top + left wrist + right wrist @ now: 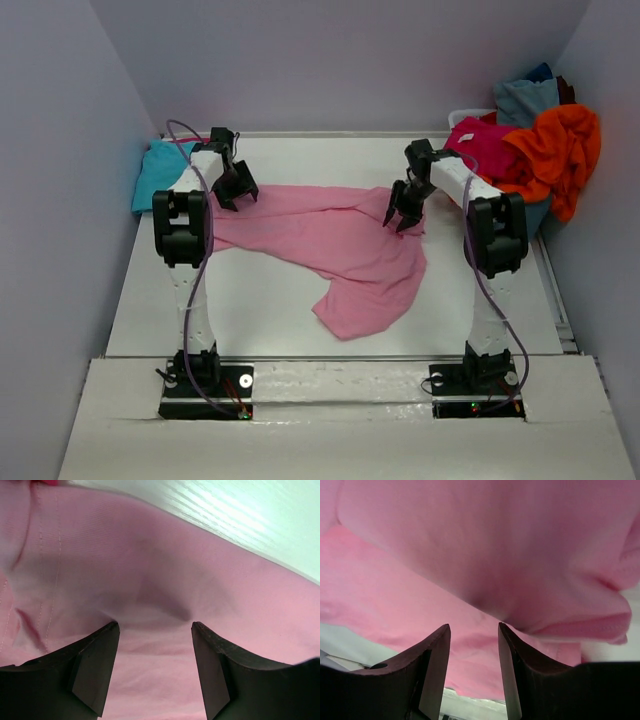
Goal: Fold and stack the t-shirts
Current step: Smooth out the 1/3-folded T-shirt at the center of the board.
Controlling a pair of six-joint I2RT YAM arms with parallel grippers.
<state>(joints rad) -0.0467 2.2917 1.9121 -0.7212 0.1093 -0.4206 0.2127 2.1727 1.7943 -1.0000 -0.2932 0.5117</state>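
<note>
Left wrist view: the left gripper [155, 625] stands with fingers [95, 670] spread, tips at the light pink t-shirt [150, 570]; the right gripper [474, 626] is likewise parted. Both reach forward, wrists bent down, elbows raised, over the shirt spread mid-frame overhead.

Table [260, 300]: spread t-shirt [330, 245] at centre; left gripper [235, 195] at its left end, right gripper [405, 215] at its right end; t-shirt [155, 175] stack far-left corner; t-shirt heap [540, 140] far-right corner

White table [260, 300] with pink t-shirt [340, 245], turquoise t-shirt [155, 175]
</note>
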